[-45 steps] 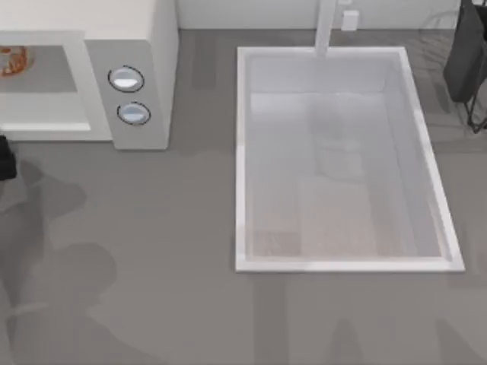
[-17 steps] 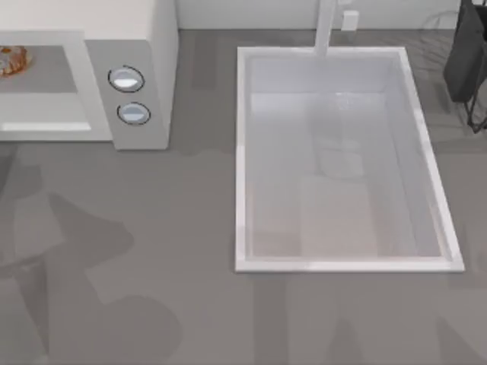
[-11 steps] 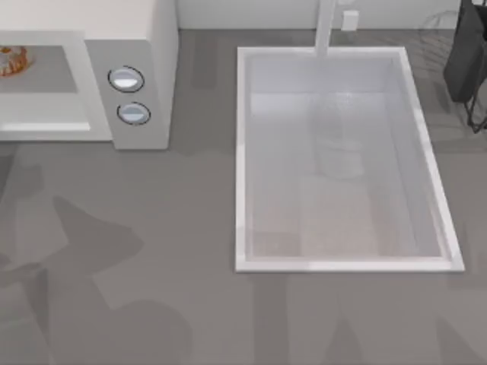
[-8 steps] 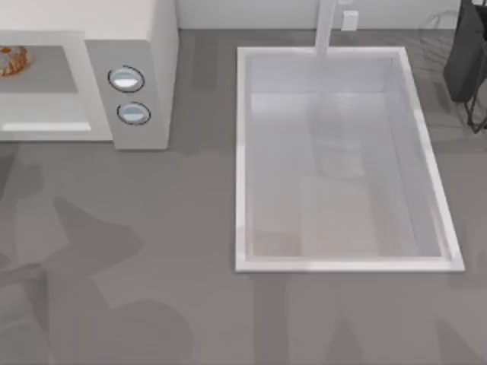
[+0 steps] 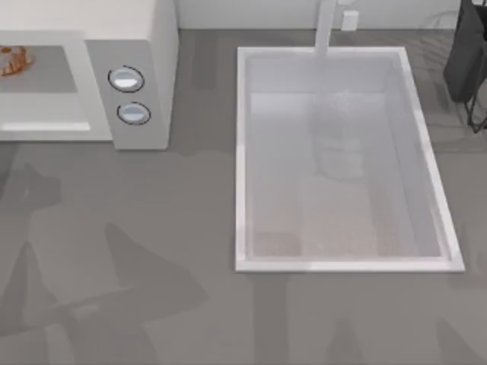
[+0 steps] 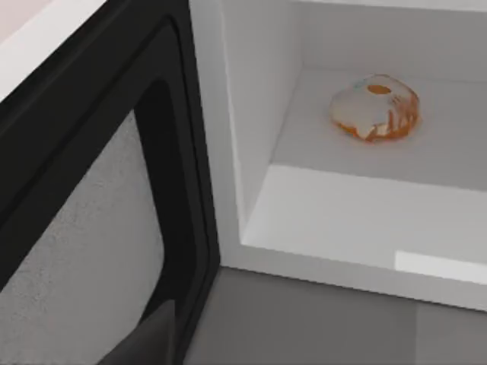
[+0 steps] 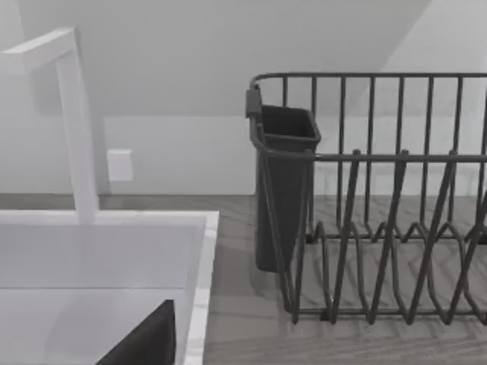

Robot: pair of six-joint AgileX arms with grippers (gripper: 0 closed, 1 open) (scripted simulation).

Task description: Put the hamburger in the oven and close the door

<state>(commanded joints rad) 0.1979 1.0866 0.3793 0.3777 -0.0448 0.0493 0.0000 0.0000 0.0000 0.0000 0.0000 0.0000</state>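
The oven (image 5: pixel 144 46) stands at the table's far left, its grey cavity open. The hamburger (image 5: pixel 14 61) lies inside on the cavity floor, also seen as a cream lump with orange patches (image 6: pixel 375 106). In the left wrist view the door (image 6: pixel 99 213) is swung open beside the cavity, showing a black inner frame and a speckled grey window. A dark part of my left gripper (image 6: pixel 148 342) sits low by the door's lower edge, holding nothing that I can see. A dark part of my right gripper (image 7: pixel 144 338) shows low in the right wrist view, in front of the sink's right edge.
Two silver-rimmed knobs (image 5: pixel 126 79) sit on the oven's side panel. A large white sink basin (image 5: pixel 242 152) with a white faucet (image 5: pixel 326 26) fills the middle and right. A dark wire dish rack (image 7: pixel 380 198) with a cutlery cup (image 7: pixel 283 182) stands at the far right.
The dark bit of my left arm at the top view's left edge has gone out of view. The arm shadows on the table have shifted toward the front. The hamburger has stayed put.
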